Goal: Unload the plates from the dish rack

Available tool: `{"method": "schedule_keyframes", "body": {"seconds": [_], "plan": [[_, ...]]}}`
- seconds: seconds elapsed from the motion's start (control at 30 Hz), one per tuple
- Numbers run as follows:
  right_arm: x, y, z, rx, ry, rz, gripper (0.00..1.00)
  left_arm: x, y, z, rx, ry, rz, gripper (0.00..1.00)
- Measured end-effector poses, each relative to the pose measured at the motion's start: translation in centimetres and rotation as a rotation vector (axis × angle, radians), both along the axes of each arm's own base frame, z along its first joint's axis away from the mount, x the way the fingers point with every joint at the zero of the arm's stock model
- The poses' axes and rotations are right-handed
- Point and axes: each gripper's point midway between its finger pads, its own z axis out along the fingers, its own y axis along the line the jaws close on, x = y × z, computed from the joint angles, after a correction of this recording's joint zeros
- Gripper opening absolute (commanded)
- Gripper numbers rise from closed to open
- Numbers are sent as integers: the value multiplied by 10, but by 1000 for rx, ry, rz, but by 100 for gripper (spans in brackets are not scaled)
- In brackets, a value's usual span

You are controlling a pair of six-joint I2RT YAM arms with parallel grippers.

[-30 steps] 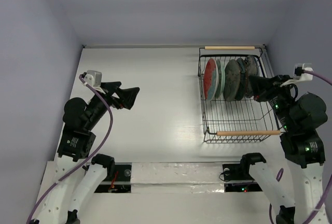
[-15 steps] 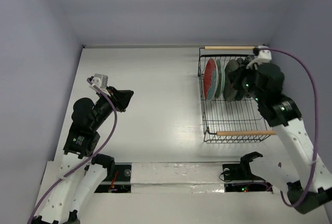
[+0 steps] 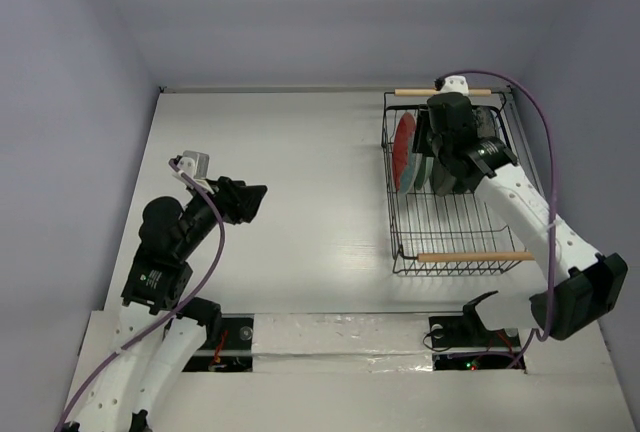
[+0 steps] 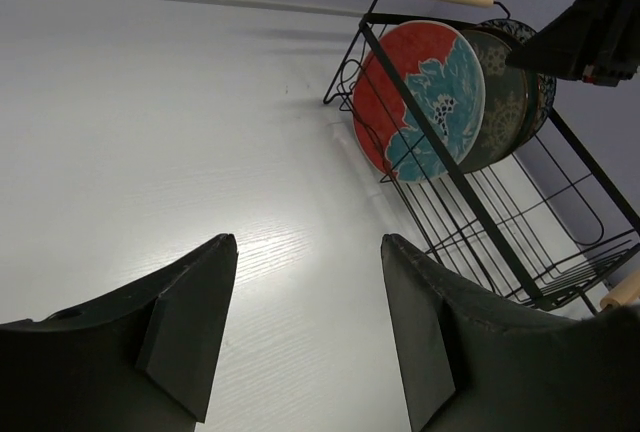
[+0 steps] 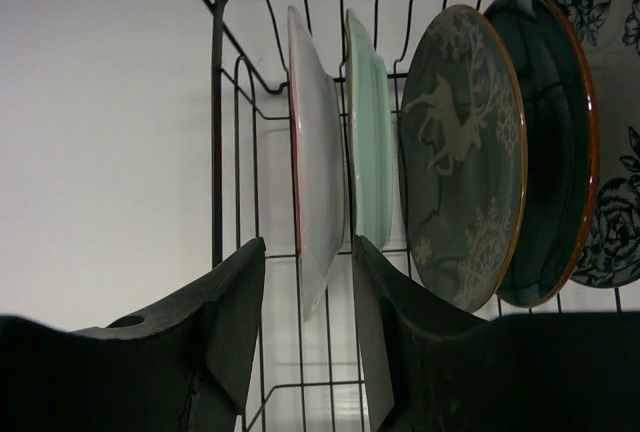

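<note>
The black wire dish rack (image 3: pixel 455 237) stands at the right with the plates upright on edge at its far end. In the right wrist view, from left to right, are the red plate (image 5: pixel 318 182) seen edge-on, the pale green plate (image 5: pixel 372 142), the deer plate (image 5: pixel 462 152), the dark teal plate (image 5: pixel 555 152) and the white floral plate (image 5: pixel 615 202). My right gripper (image 5: pixel 308 252) is open above the rack, and its fingers straddle the red plate's rim without touching it. My left gripper (image 4: pixel 307 242) is open and empty over the bare table, facing the red plate (image 4: pixel 420 97).
The rack has wooden handles at its far end (image 3: pixel 443 92) and near end (image 3: pixel 478 256). The near half of the rack holds no plates. Grey walls close in the table at the back and on both sides. My right arm (image 3: pixel 520 202) reaches over the rack's right side.
My right arm has swung from beside the rack's right side to above its far end, with the gripper now over the red plate. The left gripper has dropped a little nearer.
</note>
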Motion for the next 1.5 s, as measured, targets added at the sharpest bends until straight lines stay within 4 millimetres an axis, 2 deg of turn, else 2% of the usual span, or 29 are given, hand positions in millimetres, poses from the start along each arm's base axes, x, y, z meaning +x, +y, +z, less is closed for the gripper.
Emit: {"method": "schedule_keyframes", "body": {"seconds": [0.2,0.33,0.57,0.97,1.03,1.17,1.23,1.5], "plan": [[20,-2,-3,-70,23,-41,40,-1,0,0,1,-2,1,56],[30,-1,-13,-118,55,-53,37,-2,0,0,1,-1,3,57],[35,1,-38,-173,120,-52,35,-2,0,0,1,-1,2,57],[49,3,-65,-301,179,-95,36,-4,0,2,-2,-11,1,57],[50,1,-67,-335,183,-109,30,-4,0,2,-2,-11,1,56],[50,-4,-65,-386,179,-139,8,-4,0,2,-2,-11,1,57],[49,-2,-63,-391,177,-133,1,-4,0,2,-2,-11,1,57],[46,2,-59,-423,171,-137,0,-4,0,2,-2,-11,0,57]]}}
